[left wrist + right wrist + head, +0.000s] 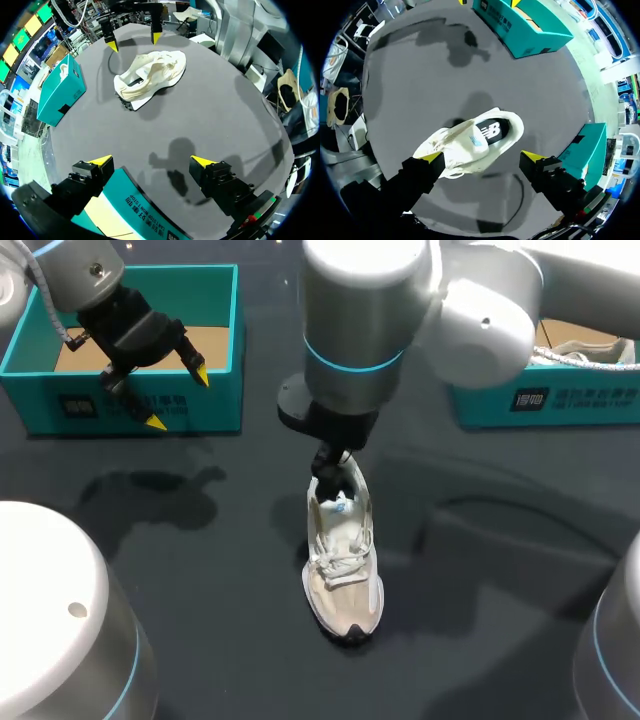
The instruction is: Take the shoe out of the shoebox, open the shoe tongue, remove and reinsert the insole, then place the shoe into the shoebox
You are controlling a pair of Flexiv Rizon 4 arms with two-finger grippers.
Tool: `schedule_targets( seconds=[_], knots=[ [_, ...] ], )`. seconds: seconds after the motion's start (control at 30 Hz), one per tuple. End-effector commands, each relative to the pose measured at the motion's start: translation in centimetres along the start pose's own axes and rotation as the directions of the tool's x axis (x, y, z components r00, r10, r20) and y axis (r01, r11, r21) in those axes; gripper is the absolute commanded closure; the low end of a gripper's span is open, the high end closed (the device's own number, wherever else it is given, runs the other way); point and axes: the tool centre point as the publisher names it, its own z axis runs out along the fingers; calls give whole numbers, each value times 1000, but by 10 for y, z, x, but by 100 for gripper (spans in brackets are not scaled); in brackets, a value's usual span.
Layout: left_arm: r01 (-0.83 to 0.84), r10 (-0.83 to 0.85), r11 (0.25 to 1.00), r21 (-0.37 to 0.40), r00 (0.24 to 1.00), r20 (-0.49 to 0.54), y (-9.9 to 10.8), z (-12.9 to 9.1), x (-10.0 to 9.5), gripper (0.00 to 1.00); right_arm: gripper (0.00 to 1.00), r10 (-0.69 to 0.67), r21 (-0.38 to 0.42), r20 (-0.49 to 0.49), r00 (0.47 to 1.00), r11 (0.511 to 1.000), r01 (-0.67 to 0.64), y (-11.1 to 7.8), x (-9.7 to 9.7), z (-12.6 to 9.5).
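**Reaching into the shoe with the right tool**

The right tool hangs just above the heel end of the shoe. Its two yellow-tipped fingers stand apart, one over the lace side of the shoe and one past its heel, and as far as I can see they press nothing. The shoe is out of its box. It stands on its sole near the middle of the dark desk, with the toe toward the robot. Through the opening the dark insole shows, and the laces lie across the tongue.

The left tool hangs with its fingers apart and holds nothing. It is over the front wall of the teal shoebox, well apart from the shoe. A second shoebox stands at the right side.

I judge that the step in hand is to open the tongue. The right tool should come down straight, with one finger inside the opening and one outside. It should close only on the tongue's top edge, not on the laces, and pull slowly toward the toe. The shoe stands free and probably is light, so it may tip or slide, and the left tool could steady it.
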Motion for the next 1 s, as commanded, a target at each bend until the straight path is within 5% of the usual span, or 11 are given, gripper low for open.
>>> schedule_targets(
  seconds=[0.03,0.2,0.5,1.0],
  knots=[
    [0,0,1000,-3,1000,-2,0,0,0,0,0,-364,-44,-64,929,931,362,5,-19,12],
    [0,0,1000,-3,1000,-2,0,0,0,0,0,-404,-27,9,915,914,404,6,-35,12],
    [0,0,1000,-3,1000,-2,0,0,0,0,0,-404,-27,9,915,914,404,6,-35,12],
    [0,0,1000,-3,1000,-2,0,0,0,0,0,-419,-28,-27,908,908,418,37,-58,63]
  ],
)
